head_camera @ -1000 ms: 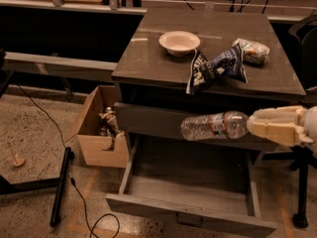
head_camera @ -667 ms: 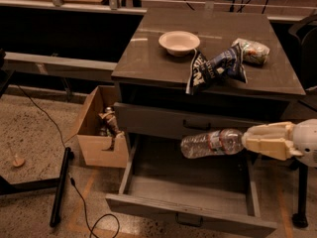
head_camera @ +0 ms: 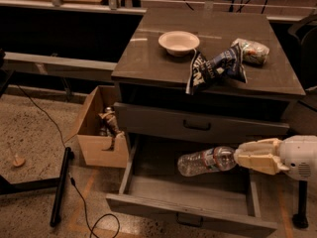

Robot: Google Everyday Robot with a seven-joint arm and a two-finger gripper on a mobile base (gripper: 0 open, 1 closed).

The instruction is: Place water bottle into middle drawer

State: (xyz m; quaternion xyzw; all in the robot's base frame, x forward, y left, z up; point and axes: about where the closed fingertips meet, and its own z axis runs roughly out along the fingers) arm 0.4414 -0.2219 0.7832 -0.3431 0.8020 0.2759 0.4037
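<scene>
The gripper (head_camera: 237,158) is at the lower right of the frame, coming in from the right edge on a white arm. Its pale fingers (head_camera: 257,156) are squeezed tight around the cap end of the water bottle (head_camera: 204,161). The bottle is lying on its side, with its bottom end pointing to the left. It hangs over the right part of the middle drawer (head_camera: 188,216), which is pulled far out toward the bottom of the frame. The bottle looks like it is up in the air and not lying on the drawer's flat tray. Just above the open drawer is another grey drawer (head_camera: 158,121) with a black handle, and that one is pushed in. On top of the cabinet (head_camera: 143,58), in the upper middle of the frame, sits a small pale bowl (head_camera: 179,42). To the right of the bowl lies a dark blue snack bag (head_camera: 218,68), with one end hanging over the front edge. A shiny foil packet (head_camera: 252,51) lies just beside the bag, farther right. On the floor (head_camera: 34,128) at the left of the cabinet stands an open cardboard box (head_camera: 101,152) with some small things inside. Farther left, a black bar (head_camera: 60,185) and a thin cable (head_camera: 86,209) lie on the speckled floor.
</scene>
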